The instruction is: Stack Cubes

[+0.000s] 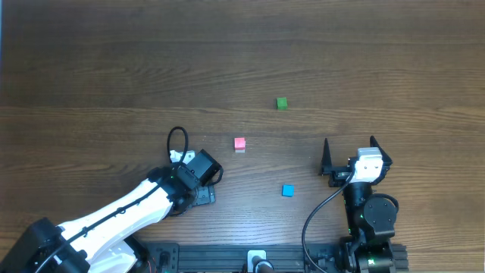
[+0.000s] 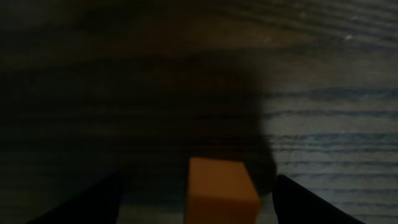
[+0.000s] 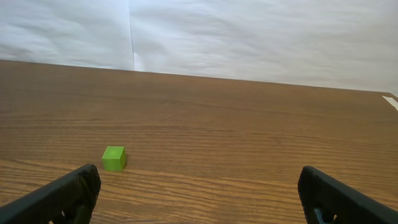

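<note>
Left wrist view: the left hand (image 2: 199, 186) is low over the brown wooden tabletop (image 2: 336, 112). Its fingers are wide apart and hold nothing. A small orange cube (image 2: 221, 193) sits right between them, with a gap on each side. I think closing the fingers comes next. In the top view, the small pink cube (image 1: 239, 142) is the nearest cube to this hand. The right hand (image 1: 350, 154) is wide open and empty, and farther from the pink cube.
</note>
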Available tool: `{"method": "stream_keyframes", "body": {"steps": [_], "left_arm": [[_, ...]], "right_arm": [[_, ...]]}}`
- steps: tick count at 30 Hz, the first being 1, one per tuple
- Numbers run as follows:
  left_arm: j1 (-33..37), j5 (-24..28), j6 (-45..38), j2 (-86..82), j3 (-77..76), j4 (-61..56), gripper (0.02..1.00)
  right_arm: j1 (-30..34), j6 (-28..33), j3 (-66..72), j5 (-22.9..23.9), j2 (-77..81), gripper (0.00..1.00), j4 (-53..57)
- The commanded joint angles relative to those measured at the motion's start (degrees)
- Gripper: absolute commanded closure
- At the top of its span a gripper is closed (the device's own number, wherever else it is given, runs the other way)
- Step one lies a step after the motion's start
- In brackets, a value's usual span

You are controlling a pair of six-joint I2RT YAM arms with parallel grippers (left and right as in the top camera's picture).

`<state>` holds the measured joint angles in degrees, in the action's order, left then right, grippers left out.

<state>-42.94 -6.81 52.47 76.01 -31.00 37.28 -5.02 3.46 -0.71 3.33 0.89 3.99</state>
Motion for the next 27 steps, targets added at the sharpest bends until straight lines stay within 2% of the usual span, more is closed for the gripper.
{"method": "stream_keyframes", "body": {"steps": [1, 12, 24, 27], "left_arm": [[0.31, -1.86, -2.78, 0.72, 0.28, -1.36, 0.270], [0.31, -1.81, -4.26, 0.72, 0.28, -2.01, 0.533], [0.31, -1.62, -4.24, 0.72, 0.28, -2.01, 0.698], [0.31, -1.64, -4.24, 0.72, 0.24, -2.49, 0.766]], "right_arm": [[0.33, 0.24, 0.42, -0.33, -0.57, 0.009, 0.04], [0.33, 0.24, 0.42, -0.33, -0.57, 0.009, 0.04], [0.33, 0.24, 0.42, -0.33, -0.57, 0.009, 0.04], [0.33, 0.24, 0.42, -0.33, -0.57, 0.009, 0.04]]}}
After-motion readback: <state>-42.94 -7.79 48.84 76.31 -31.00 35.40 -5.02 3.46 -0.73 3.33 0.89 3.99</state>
